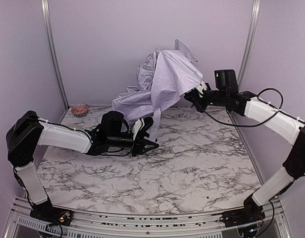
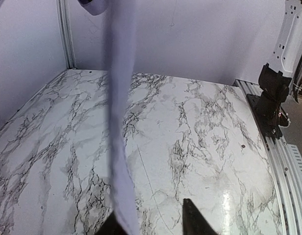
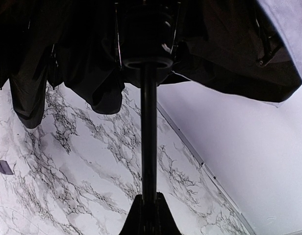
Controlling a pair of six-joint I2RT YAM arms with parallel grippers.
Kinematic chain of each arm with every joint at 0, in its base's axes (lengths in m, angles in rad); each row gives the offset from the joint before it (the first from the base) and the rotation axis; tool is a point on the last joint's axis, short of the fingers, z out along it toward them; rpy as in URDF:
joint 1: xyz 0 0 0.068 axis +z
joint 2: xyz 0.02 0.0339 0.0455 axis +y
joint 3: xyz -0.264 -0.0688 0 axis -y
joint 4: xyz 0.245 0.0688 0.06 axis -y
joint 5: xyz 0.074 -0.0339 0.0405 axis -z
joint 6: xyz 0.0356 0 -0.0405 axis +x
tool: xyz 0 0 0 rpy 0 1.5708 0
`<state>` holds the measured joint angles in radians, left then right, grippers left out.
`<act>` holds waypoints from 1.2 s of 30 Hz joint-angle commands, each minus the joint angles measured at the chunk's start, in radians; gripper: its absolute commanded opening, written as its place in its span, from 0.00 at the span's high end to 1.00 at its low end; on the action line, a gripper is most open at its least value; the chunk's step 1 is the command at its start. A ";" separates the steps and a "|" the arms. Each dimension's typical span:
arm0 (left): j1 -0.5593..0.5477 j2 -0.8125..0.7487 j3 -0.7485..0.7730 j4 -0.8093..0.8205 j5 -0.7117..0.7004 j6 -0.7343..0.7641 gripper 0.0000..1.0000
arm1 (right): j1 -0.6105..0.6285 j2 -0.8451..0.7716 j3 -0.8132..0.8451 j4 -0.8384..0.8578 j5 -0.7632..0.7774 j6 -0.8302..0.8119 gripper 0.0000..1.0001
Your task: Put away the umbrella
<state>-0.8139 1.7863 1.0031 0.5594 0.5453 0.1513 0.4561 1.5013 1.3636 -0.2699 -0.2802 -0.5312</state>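
The umbrella point(image 1: 165, 79) hangs half collapsed above the back of the marble table point(image 1: 192, 168), lavender fabric outside and black lining point(image 3: 67, 49) inside. My right gripper point(image 1: 194, 96) is shut on its thin black shaft point(image 3: 149, 137), holding it off the table; the fingers point(image 3: 149, 215) clamp the shaft's lower end. A lavender strap point(image 1: 156, 123) dangles from the canopy. My left gripper point(image 1: 148, 137) is low over the table, open, with the strap point(image 2: 119, 122) hanging down between its fingers, against the left fingertip point(image 2: 114, 227). The handle is hidden.
A small reddish bowl point(image 1: 80, 108) sits at the back left corner. Purple walls and metal posts point(image 1: 53, 54) enclose the table. The right arm's base point(image 2: 273, 98) stands on the rail at the near edge.
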 commanded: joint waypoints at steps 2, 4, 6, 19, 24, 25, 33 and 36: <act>0.004 -0.068 -0.026 0.016 0.043 0.002 1.00 | -0.036 -0.048 0.022 0.104 -0.052 0.050 1.00; 0.007 -0.137 -0.091 0.004 0.033 0.019 1.00 | -0.079 -0.041 0.026 0.109 -0.054 0.069 1.00; 0.008 -0.206 -0.136 -0.024 0.008 0.048 1.00 | -0.099 -0.028 0.040 0.100 -0.022 0.071 1.00; 0.125 -0.250 -0.058 -0.456 -0.027 0.257 1.00 | -0.097 -0.116 0.053 -0.013 -0.042 -0.059 1.00; 0.126 -0.246 0.097 -0.737 0.078 0.331 1.00 | -0.084 -0.085 0.050 -0.060 0.075 -0.099 1.00; 0.115 -0.256 0.104 -0.767 0.078 0.339 1.00 | -0.087 -0.074 0.055 -0.062 0.084 -0.101 1.00; 0.048 -0.400 0.050 -0.824 -0.004 0.431 1.00 | -0.092 -0.003 0.076 -0.060 0.224 -0.156 1.00; 0.066 -0.432 0.037 -0.829 -0.083 0.468 1.00 | -0.092 -0.034 0.039 -0.044 0.142 -0.177 1.00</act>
<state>-0.7723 1.4078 1.0576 -0.2127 0.5461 0.5499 0.3645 1.5154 1.3937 -0.3836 -0.1017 -0.6819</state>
